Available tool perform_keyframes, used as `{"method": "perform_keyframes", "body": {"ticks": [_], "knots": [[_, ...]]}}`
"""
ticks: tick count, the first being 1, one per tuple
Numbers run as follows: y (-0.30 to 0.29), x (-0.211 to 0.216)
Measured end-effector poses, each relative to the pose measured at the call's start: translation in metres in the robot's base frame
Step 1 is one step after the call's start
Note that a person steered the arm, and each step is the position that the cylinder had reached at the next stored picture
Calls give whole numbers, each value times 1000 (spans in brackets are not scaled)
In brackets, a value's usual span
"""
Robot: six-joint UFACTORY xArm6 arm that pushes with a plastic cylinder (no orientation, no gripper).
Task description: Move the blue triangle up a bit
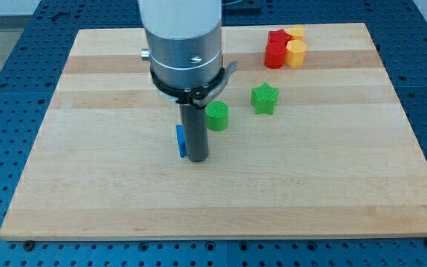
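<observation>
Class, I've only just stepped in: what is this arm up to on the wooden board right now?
One arm with a dark rod is working on the wooden board. My tip sits near the middle, right against the blue block, which peeks out on the rod's left in the view and is mostly hidden, so its shape is unclear. A green cylinder stands just right of the rod, a green star beyond it. Red blocks and yellow blocks cluster at the view's top right.

Pale wood board [310, 185], matt; ridged plastic-looking green star [265, 99].
</observation>
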State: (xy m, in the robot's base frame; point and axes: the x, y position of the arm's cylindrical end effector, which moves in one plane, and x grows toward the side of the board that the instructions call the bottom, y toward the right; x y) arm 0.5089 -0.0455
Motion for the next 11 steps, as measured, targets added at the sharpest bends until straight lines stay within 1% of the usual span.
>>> {"method": "perform_keyframes", "body": {"ticks": [2, 3, 4, 5, 6, 7, 8, 9, 10, 11], "knots": [[-65, 5], [-80, 6], [-48, 6], [-3, 0], [0, -11], [-4, 21], [-38, 29], [-65, 6], [-69, -14], [-53, -22]]}}
